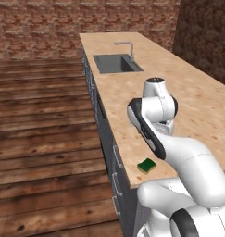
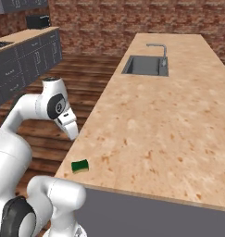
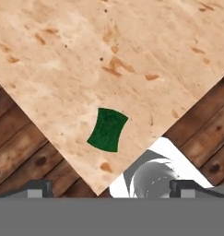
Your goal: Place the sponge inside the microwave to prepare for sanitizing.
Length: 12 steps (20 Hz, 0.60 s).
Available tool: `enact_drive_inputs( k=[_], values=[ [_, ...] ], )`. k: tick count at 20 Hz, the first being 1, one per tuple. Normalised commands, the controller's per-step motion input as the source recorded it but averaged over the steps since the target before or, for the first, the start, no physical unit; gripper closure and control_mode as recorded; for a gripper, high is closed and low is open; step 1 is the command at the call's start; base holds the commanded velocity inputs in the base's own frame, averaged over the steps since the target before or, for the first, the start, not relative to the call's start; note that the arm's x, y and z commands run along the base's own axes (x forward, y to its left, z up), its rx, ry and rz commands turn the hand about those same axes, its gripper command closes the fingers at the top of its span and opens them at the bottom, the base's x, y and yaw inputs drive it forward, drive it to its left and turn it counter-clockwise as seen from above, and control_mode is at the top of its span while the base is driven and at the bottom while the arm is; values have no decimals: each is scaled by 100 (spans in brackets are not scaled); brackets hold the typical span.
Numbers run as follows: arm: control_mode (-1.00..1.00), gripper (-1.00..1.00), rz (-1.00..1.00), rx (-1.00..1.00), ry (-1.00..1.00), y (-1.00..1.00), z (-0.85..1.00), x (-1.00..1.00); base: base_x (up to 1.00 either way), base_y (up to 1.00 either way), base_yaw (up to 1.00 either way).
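Item: sponge, small dark green block with a yellowish layer beneath, lying flat on the counter close to its near corner; in the hand view it sits just below centre, toward 6 o'clock, with the counter's two edges meeting a little beyond it at about 6 o'clock. In the left base view it lies at 5 o'clock, in the right base view at 7 o'clock, just inside the counter edge. Item: gripper, poised above the sponge and apart from it, nothing between the tips; the two dark fingertips stand spread wide at the bottom of the hand view, one at 7 o'clock, the other at 5 o'clock. Item: sink with faucet, well apart along the counter at 12 o'clock in the left base view and 1 o'clock in the right. Item: wooden floor, below the counter's edge. Condition: pick not yet begun, by the look of it. Hazards, as judged: the sponge sits almost on the midline between the tips but turned a little askew to them, so a straight descent could clip a corner; so near the corner, a nudge could push it off onto the floor; a soft block may also squeeze and slip from a shallow pinch.
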Motion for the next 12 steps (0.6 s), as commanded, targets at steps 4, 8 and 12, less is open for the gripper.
enact_drive_inputs(
  k=[4,8,12],
  values=[
    [-100,-100,-7,6,0,0,-15,2,0,0,0],
    [-100,-100,-7,8,0,-1,-14,3,0,0,0],
    [-100,-100,-9,11,0,-10,-12,4,0,0,0]
  ],
)
